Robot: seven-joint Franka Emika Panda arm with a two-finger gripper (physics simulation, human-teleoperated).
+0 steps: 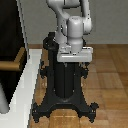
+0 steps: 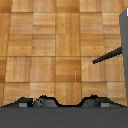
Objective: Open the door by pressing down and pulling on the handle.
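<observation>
The door [image 1: 10,25] is a tall black panel with a pale edge at the exterior view's left. Its handle [image 1: 9,65], a tan-brown bar on a short stem, sticks out at the panel's lower part. My gripper [image 1: 75,64] hangs point-down from the white arm in front of the black pedestal, well off to the exterior view's right of the handle and about level with it. Its two short fingers stand apart with nothing between them. It touches neither door nor handle. The wrist view shows only wood floor [image 2: 50,45] and dark shapes; door and handle are not clearly recognisable there.
A white frame [image 1: 27,75] runs below the door, with a grey post [image 1: 3,95] at its near end. The black pedestal [image 1: 62,85] with splayed feet stands behind the gripper. Wood floor [image 1: 110,75] stretches toward the exterior view's right. A dark bar [image 2: 107,56] and dark slab [image 2: 124,40] show in the wrist view.
</observation>
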